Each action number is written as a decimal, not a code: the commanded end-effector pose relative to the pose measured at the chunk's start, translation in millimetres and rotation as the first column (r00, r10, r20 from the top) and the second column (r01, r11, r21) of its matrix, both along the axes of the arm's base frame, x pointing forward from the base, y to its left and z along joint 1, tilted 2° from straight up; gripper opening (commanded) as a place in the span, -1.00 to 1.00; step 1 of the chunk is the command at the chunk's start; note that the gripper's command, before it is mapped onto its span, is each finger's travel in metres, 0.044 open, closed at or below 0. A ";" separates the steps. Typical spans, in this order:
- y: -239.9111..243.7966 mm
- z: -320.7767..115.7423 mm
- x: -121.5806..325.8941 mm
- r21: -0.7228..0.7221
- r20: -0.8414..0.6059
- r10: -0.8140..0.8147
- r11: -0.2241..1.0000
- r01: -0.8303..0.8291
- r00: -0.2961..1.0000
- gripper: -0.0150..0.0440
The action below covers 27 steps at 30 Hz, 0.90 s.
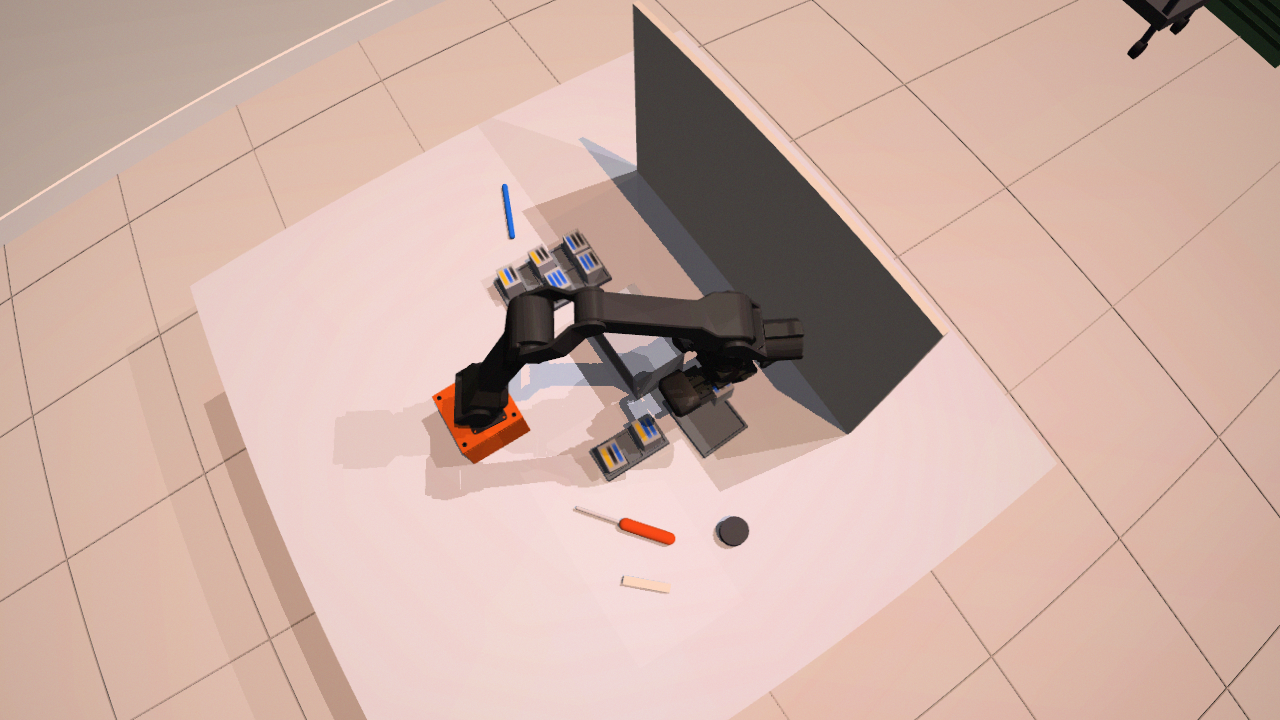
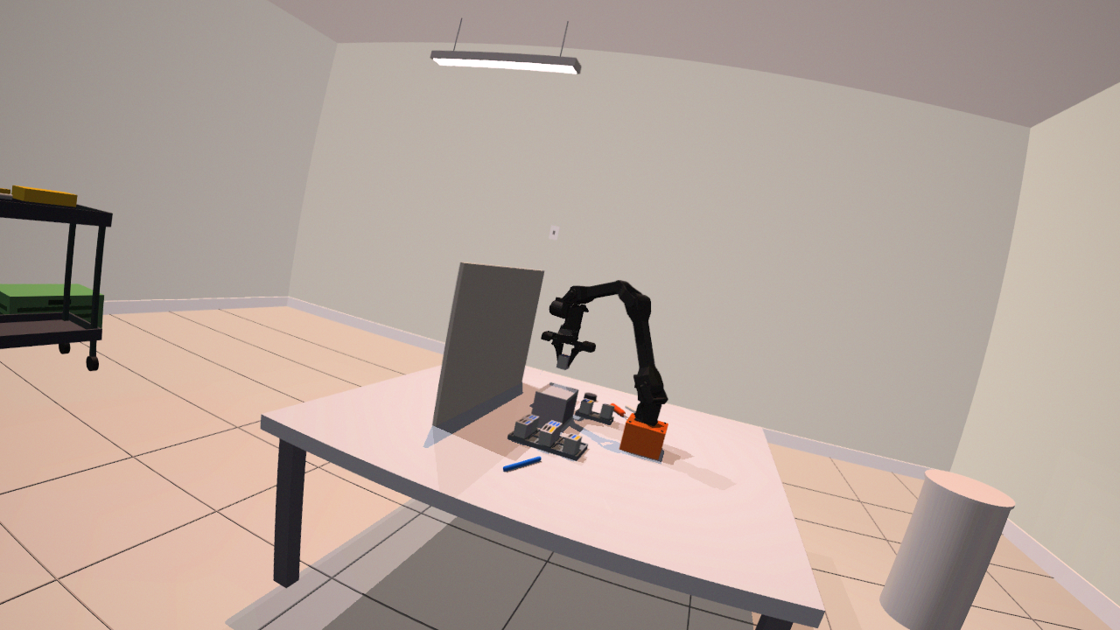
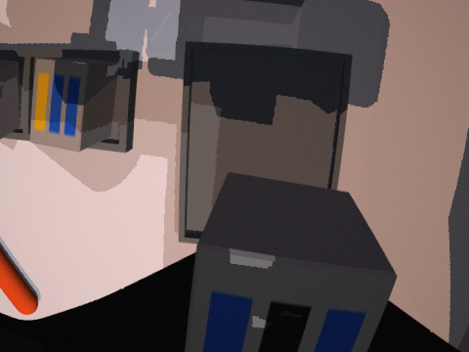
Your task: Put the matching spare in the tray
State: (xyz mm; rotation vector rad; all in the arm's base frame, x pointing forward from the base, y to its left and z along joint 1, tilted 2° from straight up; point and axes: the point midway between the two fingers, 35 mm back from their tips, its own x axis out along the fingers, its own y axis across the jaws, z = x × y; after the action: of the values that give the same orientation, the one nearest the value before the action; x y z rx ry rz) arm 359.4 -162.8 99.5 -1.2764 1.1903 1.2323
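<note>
My gripper (image 1: 720,388) (image 2: 563,360) is shut on a dark grey block (image 2: 563,363) (image 3: 293,259) whose light face carries blue, black and blue bars. The block hangs in the air over or beside the shallow grey tray (image 1: 713,428) (image 3: 182,205). The tray's visible floor is bare; the held block covers its near right part in the wrist view. A small rack (image 1: 640,460) (image 3: 130,103) beside the tray holds two barred blocks. A larger rack (image 2: 544,449) holds several barred blocks and is partly hidden by the arm in the top view. No printed code is readable.
A grey box (image 1: 646,356) (image 2: 553,407) stands between the racks, close to the tray. A tall dark panel (image 1: 751,179) (image 2: 493,337) rises behind. An orange screwdriver (image 1: 646,531), a black puck (image 1: 732,531), a pale bar (image 1: 644,584) and a blue pen (image 1: 508,211) (image 2: 522,464) lie around.
</note>
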 end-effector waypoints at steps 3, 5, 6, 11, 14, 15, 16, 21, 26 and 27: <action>-0.4 -10.1 -1.1 0.001 -0.012 0.005 1.000 -0.005 1.000 -0.49; -0.5 -12.1 -0.9 0.001 -0.012 0.005 1.000 -0.005 1.000 -0.49; -0.6 -13.2 -0.8 0.001 -0.012 0.005 1.000 -0.005 1.000 -0.49; -1.0 -18.3 -0.3 0.001 -0.012 0.005 1.000 -0.005 1.000 -0.49; -1.2 -21.4 0.0 0.001 -0.012 0.005 1.000 -0.005 1.000 -0.49; -1.2 -22.4 0.1 0.001 -0.012 0.005 1.000 -0.005 1.000 -0.49; -1.3 -23.4 0.2 0.001 -0.012 0.005 1.000 -0.005 1.000 -0.49; -1.6 -28.5 0.6 0.001 -0.012 0.005 1.000 -0.005 1.000 -0.49; -1.8 -33.6 0.9 0.001 -0.012 0.005 1.000 -0.005 1.000 -0.49; -1.9 -34.6 0.9 0.001 -0.012 0.005 1.000 -0.005 1.000 -0.49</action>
State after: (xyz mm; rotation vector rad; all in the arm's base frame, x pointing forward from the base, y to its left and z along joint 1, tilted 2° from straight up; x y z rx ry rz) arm 362.4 -164.8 71.9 -1.2765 1.1903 1.2321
